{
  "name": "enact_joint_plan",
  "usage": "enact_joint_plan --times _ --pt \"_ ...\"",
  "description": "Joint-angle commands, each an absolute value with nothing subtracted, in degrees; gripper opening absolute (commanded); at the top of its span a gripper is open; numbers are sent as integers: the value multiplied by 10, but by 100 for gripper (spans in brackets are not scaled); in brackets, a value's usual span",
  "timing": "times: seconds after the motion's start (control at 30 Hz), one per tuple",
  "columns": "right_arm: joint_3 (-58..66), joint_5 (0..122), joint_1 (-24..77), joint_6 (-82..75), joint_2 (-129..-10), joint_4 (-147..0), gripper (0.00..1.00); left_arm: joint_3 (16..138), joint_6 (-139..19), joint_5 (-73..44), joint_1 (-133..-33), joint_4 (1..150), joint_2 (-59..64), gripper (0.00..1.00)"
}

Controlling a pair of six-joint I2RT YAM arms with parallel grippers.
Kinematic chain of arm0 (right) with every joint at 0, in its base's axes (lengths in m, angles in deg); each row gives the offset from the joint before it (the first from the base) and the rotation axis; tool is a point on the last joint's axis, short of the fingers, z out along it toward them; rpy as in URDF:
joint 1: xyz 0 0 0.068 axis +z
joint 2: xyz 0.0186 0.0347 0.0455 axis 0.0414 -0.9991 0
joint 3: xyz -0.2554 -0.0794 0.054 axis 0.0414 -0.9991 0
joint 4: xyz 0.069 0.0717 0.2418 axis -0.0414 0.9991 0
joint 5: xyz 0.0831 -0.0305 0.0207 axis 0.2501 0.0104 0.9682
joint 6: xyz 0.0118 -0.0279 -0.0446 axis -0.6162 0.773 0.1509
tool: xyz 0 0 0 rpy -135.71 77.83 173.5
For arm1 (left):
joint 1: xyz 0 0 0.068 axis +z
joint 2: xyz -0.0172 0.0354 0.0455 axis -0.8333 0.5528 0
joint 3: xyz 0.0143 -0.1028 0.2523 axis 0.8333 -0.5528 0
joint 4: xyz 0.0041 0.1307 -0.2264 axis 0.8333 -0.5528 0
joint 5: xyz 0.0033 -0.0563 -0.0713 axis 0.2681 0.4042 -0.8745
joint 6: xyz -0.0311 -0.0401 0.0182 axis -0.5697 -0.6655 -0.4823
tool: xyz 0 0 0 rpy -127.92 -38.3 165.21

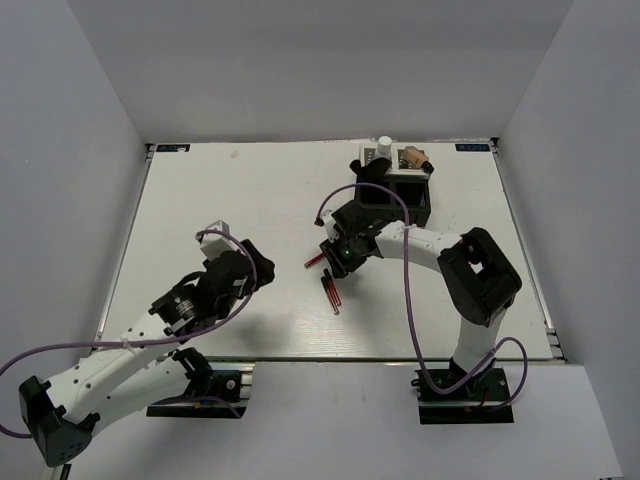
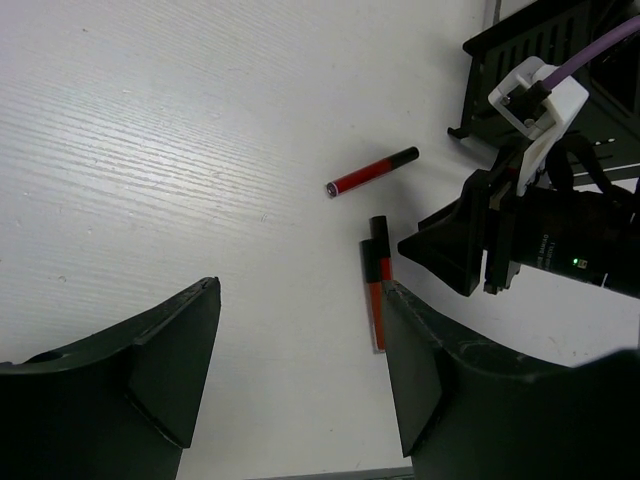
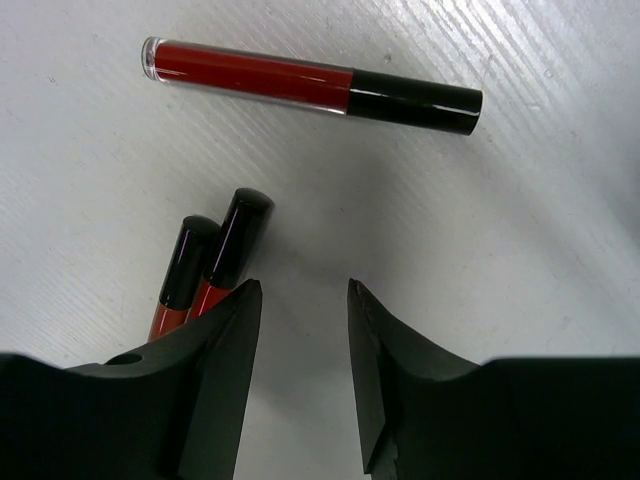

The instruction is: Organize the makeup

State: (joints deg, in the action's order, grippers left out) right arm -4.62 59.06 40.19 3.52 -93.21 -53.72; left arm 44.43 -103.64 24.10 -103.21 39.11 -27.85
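Observation:
Three thin red-black lip gloss tubes lie on the white table. One lies alone (image 3: 310,87) (image 2: 372,171) (image 1: 316,261), and a pair lies side by side (image 3: 205,265) (image 2: 377,280) (image 1: 330,291). My right gripper (image 3: 303,290) (image 1: 336,260) hovers open just above the table between them, with nothing between its fingers; the pair pokes out beside its left finger. My left gripper (image 2: 300,290) (image 1: 262,270) stands open and empty to the left of the tubes. A white bottle (image 1: 384,147) and a tan bottle (image 1: 413,157) are at the back of the black box (image 1: 410,205).
The black compartment box (image 2: 530,50) stands at the far middle right of the table, right behind my right wrist (image 2: 540,240). A purple cable (image 1: 405,250) loops over the right arm. Grey walls close in the table on three sides.

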Motion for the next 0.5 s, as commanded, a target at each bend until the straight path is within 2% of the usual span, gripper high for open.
enact_joint_plan --times 0.0,0.33,0.47 --pt "-27 594 406 20 -924 -546 46 433 -1047 248 -1032 393 -304 75" --pt "-13 625 408 17 -916 -547 45 428 -1050 234 -1032 404 -290 75" --pt "9 632 412 28 -920 -560 47 420 -1048 222 -1032 417 -281 75"
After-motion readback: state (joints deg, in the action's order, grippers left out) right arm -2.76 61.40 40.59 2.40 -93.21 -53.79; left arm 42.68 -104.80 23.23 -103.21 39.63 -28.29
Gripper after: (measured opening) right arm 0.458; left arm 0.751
